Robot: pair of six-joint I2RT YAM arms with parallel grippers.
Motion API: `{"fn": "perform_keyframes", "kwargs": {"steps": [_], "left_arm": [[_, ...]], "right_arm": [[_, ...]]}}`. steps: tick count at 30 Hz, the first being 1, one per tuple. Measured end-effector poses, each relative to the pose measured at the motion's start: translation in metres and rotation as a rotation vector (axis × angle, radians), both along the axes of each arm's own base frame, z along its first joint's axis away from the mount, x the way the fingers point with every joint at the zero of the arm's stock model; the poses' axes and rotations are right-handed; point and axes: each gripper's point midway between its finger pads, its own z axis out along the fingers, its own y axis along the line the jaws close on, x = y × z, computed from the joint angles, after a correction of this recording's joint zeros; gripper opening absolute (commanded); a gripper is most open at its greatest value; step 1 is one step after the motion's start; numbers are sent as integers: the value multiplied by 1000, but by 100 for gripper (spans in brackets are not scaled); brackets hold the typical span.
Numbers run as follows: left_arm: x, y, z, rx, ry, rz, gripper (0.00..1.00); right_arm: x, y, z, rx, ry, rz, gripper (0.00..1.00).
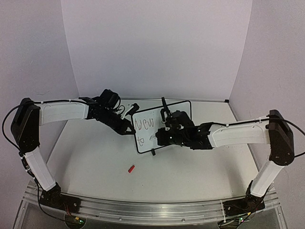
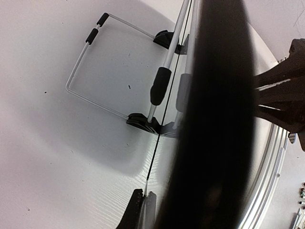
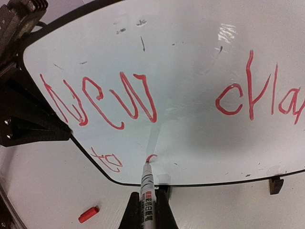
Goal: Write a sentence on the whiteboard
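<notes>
Right gripper (image 3: 147, 212) clamps slim marker (image 3: 147, 183), tip on glossy round-cornered whiteboard (image 3: 190, 81); left gripper (image 1: 128, 128) apparently pinches its edge.

- You cannot read the end of the sentence (image 3: 141, 98): it runs off the right wrist view with the whiteboard (image 3: 190, 62).
- From above, the right gripper (image 1: 164, 130) covers the whiteboard's right half.
- Left wrist view: the dark blur (image 2: 214, 124) is the whiteboard's black edge, close up.

White table (image 1: 95, 157) — whiteboard (image 1: 147, 134) propped up, red cap (image 1: 131, 168) lying nearby.
</notes>
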Motion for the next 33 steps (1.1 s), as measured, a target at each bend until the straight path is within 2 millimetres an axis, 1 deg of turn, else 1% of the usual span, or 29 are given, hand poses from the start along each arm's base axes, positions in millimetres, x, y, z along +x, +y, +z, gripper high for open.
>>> {"fn": "perform_keyframes", "kwargs": {"steps": [3,7,17,23,31,33], "left_arm": [[0,0,0,0,-1,1,0],[0,0,0,0,-1,0,0],[0,0,0,0,-1,0,0],[0,0,0,0,-1,0,0],[0,0,0,0,0,-1,0],[0,0,0,0,0,-1,0]], "right_arm": [[-1,1,-5,-5,12,5,0],[-1,0,-7,-11,14,2,0],[1,-10,-9,-71,-6,-22,0],[3,-11,-2,-80,-24,-26,0],[6,-11,19,-46,-59,-33,0],[7,-10,21,-40,-63,-34,0]]}}
